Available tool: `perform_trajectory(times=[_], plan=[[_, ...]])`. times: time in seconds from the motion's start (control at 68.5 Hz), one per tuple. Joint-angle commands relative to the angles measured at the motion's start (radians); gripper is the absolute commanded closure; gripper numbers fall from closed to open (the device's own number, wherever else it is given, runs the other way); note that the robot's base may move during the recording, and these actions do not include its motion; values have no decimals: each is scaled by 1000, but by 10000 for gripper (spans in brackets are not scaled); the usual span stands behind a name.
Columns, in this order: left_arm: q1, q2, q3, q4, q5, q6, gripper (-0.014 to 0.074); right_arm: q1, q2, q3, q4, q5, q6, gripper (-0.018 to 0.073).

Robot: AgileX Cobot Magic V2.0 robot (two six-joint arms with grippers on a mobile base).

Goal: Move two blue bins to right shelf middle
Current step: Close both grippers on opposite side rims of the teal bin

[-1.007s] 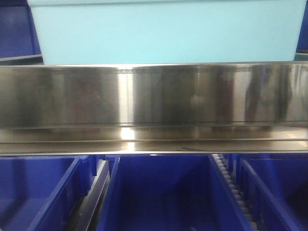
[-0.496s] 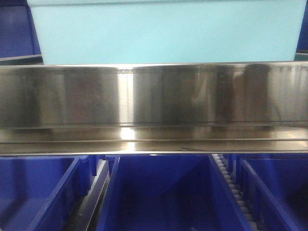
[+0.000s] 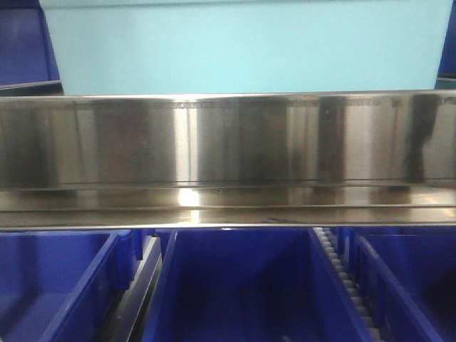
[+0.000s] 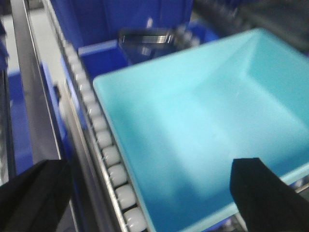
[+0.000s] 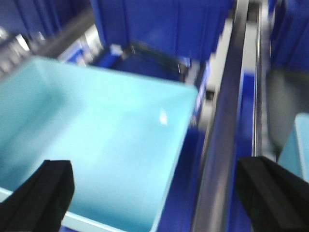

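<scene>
One pale light-blue bin (image 3: 242, 50) sits on the steel shelf tier behind its mirror-like front rail (image 3: 228, 139). In the left wrist view the bin (image 4: 193, 125) lies beside a white roller track. My left gripper (image 4: 147, 203) is open, and its dark fingertips (image 4: 34, 195) straddle the bin's near left corner without touching it. In the right wrist view the bin (image 5: 96, 140) fills the left. My right gripper (image 5: 154, 200) is open over its near right corner. A sliver of a second pale bin (image 5: 297, 145) shows at the far right.
Royal-blue bins (image 3: 239, 285) stand in a row on the tier below, split by roller tracks (image 3: 345, 281). More royal-blue bins (image 4: 104, 19) stand behind the pale bin. A steel divider rail (image 5: 227, 121) runs along the bin's right side.
The pale bin has not moved in the front view. The dark reflections on the rail have drifted to the right.
</scene>
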Motion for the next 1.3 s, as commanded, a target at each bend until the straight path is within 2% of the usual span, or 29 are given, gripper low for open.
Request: perform_trajectory(times=[0.0,0.058,0.117,0.19,0.292,0.35,0.715,0.832,0.89,0.949,1.08,1.109,1.153,1.182,1.284], plan=[[-6,103,-116,43,124,-35,41,1,108,-112,-61,124,58,-10],[-6,182,-173,84,177,-63,41,1,177,-169,-88,176,84,-10],[5,246,-211,78,177,-65,41,1,237,-199,-94,176,96,-10],[33,308,-219,41,177,-91,41,1,297,-204,-94,176,103,-10],[77,380,-219,-58,177,-89,41,1,369,-204,-94,176,126,-10],[93,407,-219,-85,177,-89,41,1,410,-204,-94,176,130,-10],[100,519,-219,-74,177,-89,41,1,580,-204,-94,176,130,-6],[100,535,-219,-72,177,-89,62,1,609,-204,-94,176,130,78],[100,541,-219,-72,177,-89,105,1,618,-204,-94,176,130,153],[100,543,-219,-72,177,-89,187,1,623,-204,-94,176,130,269],[100,543,-219,-72,177,-89,454,1,626,-204,-94,176,130,570],[100,543,-219,-72,177,-89,545,1,628,-204,-94,176,130,633],[100,543,-219,-72,177,-89,636,1,628,-204,-94,176,130,722],[100,543,-219,-72,177,-89,707,1,628,-204,-94,176,134,724],[100,543,-219,-72,177,-89,708,1,624,-204,-94,176,138,713]])
